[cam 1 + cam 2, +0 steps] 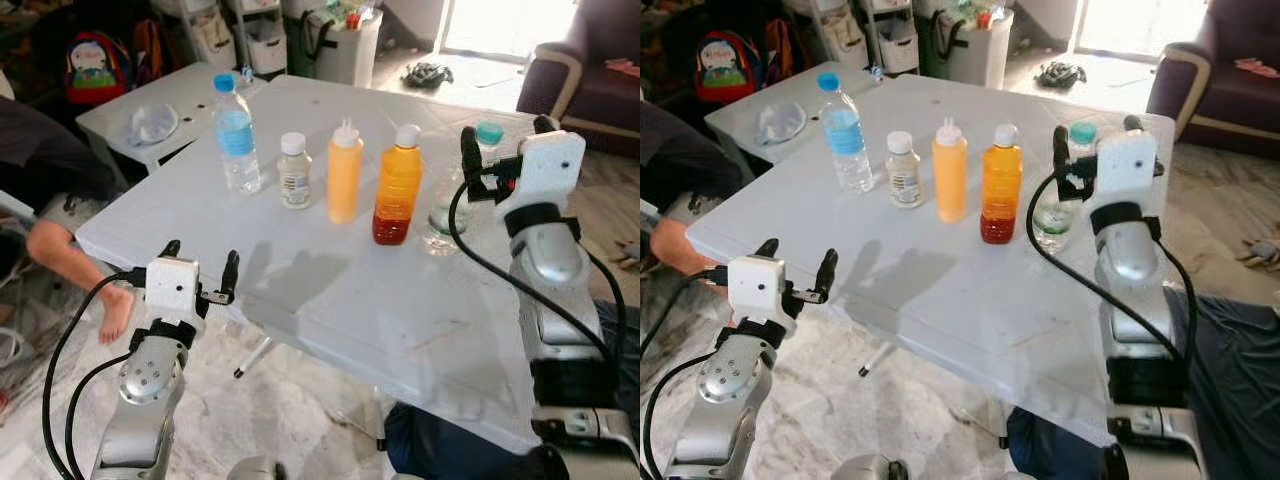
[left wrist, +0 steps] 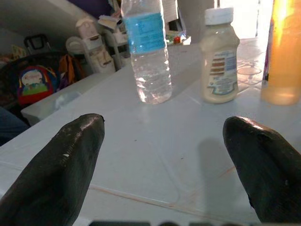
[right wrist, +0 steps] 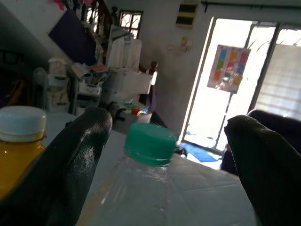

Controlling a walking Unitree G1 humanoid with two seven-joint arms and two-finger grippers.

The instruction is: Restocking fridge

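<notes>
Right gripper is held spread around green-capped bottle, not clamped. Left gripper is held spread at table near edge.

White table, marble floor, dark sofa, bright glass door.
</notes>
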